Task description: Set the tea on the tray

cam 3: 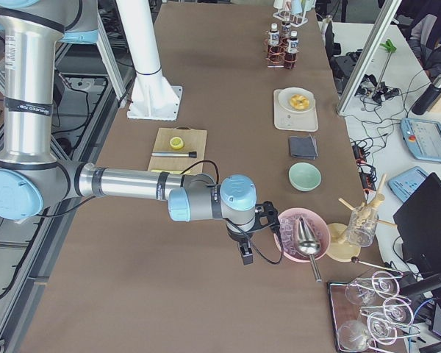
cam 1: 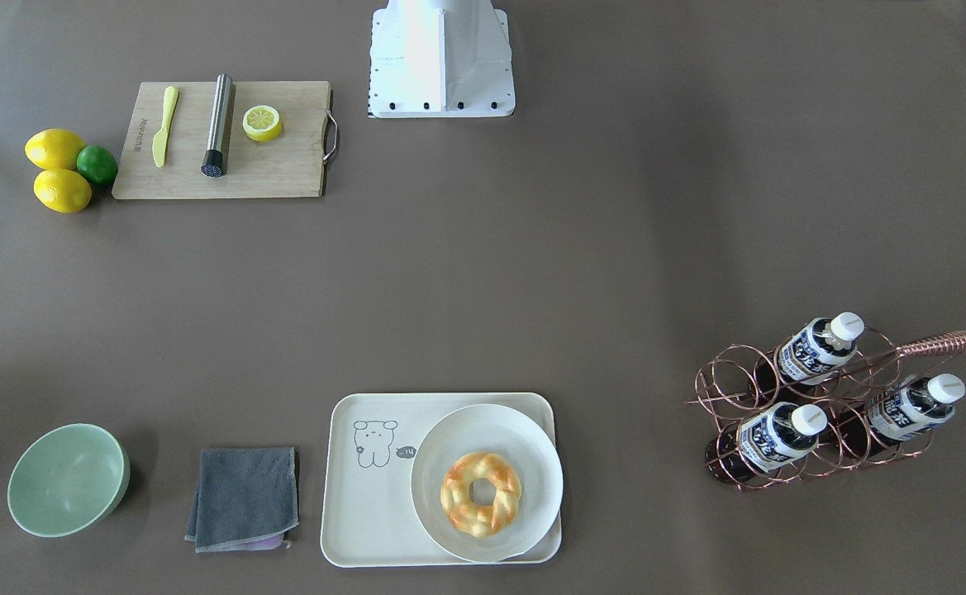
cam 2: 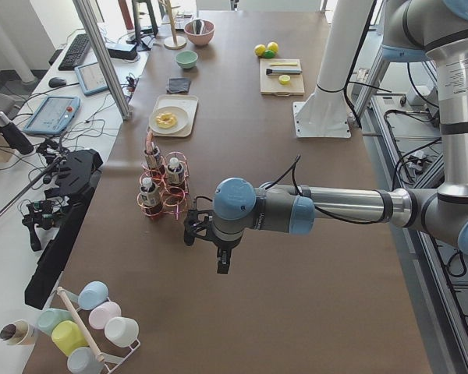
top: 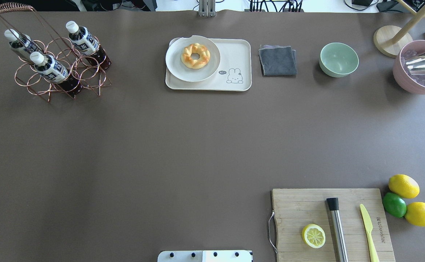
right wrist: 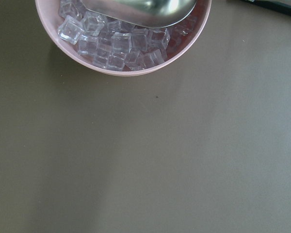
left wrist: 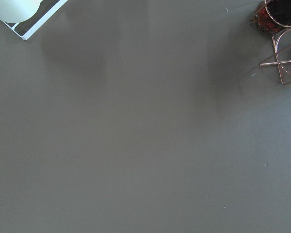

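Observation:
Three tea bottles (cam 1: pixel 776 436) with white caps lie in a copper wire rack (cam 1: pixel 830 463), at the far left in the overhead view (top: pixel 48 67). The cream tray (cam 1: pixel 367 504) with the drawn animal holds a round white plate (cam 1: pixel 524 438) with a doughnut (cam 1: pixel 481 494); it also shows in the overhead view (top: pixel 239 54). My left gripper (cam 2: pixel 222 265) hangs just beyond the rack (cam 2: pixel 164 195), and the left wrist view catches the rack's corner (left wrist: pixel 283 53). My right gripper (cam 3: pixel 245 256) hangs next to the pink ice bowl (cam 3: pixel 298 232). I cannot tell whether either gripper is open or shut.
A wooden cutting board (top: pixel 299 207) carries a lemon half (top: pixel 313 235), a steel rod (top: pixel 337 231) and a yellow knife (top: pixel 368 229). Two lemons and a lime (top: pixel 394 204) lie beside it. A grey cloth (top: pixel 277 60), a green bowl (top: pixel 339 59) and the ice bowl (top: pixel 416 85) stand right of the tray.

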Available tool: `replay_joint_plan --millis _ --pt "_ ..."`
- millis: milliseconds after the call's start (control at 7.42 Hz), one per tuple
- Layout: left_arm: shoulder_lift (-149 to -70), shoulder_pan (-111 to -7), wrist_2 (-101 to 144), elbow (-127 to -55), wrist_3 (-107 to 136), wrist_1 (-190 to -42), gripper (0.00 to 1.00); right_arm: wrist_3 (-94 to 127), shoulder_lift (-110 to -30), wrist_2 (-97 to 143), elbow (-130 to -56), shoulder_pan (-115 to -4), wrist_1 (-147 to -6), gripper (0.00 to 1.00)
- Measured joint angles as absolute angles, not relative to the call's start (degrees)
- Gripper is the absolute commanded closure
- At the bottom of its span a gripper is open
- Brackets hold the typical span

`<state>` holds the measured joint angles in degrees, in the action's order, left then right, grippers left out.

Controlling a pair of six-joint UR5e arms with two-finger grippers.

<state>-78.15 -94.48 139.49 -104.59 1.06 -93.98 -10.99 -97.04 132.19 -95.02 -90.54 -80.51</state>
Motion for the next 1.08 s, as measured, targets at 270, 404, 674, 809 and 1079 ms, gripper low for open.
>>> replay_joint_plan --millis 270,404,674,809,1079 --pt "-77.0 -94.4 139.5 -104.4 1.1 -95.7 0.01 -11.0 -97.0 132.2 -95.0 -90.5 -80.5 0.0" --pt "-75.6 -94.4 139.4 -103.9 1.1 -98.3 0.01 -11.0 -97.0 132.2 -95.1 -90.5 -80.5 0.0" --pt "-71.2 -94.2 138.1 -101.7 1.0 -107.9 0.01 -11.2 -96.9 132.2 -95.3 -90.6 -80.5 0.0" --pt "-70.4 -93.8 137.6 -100.9 1.0 -110.9 0.01 -11.3 -96.9 132.3 -95.3 -90.5 -80.5 0.0" --pt "-69.9 -93.3 138.4 -100.9 1.5 -112.8 0.01 -11.4 -97.0 132.9 -95.4 -90.6 -80.5 0.0"
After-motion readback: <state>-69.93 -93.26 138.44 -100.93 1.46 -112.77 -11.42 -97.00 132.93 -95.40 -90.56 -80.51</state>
